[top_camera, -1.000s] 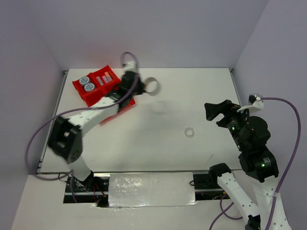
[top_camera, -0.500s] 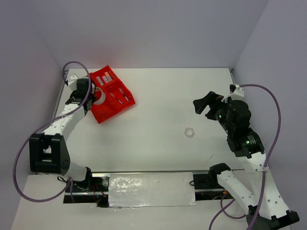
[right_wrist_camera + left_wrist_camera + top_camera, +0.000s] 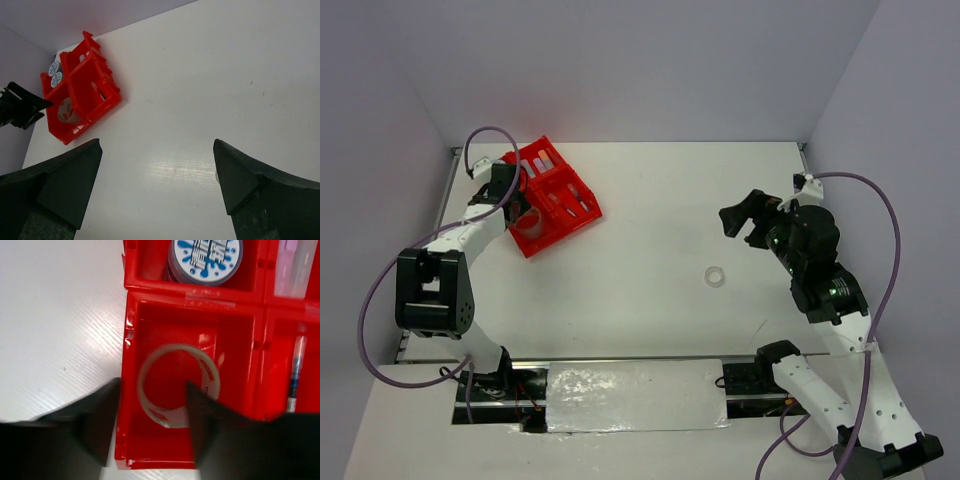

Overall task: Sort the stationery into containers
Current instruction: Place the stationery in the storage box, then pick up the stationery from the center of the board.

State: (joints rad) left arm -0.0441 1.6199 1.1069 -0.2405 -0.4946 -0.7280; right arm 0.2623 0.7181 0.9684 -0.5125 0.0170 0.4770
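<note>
Left wrist view: the left gripper (image 3: 153, 386) hangs over the red tray (image 3: 195, 297) with its fingers spread. One finger (image 3: 97, 425) is outside the tray wall and the other (image 3: 200, 425) overlaps the tape ring (image 3: 165, 419) (contact cannot be told; the fingers are blurred). The tape ring sits tilted in a compartment. A patterned-top tub (image 3: 205, 257) sits in the adjoining compartment, and a pen (image 3: 296, 372) lies in the compartment beside the ring. In the top external view, the right gripper (image 3: 748, 222) is above the table (image 3: 650, 250), fingers wide apart and holding nothing. A small clear ring (image 3: 715, 276) lies on the table near it.
</note>
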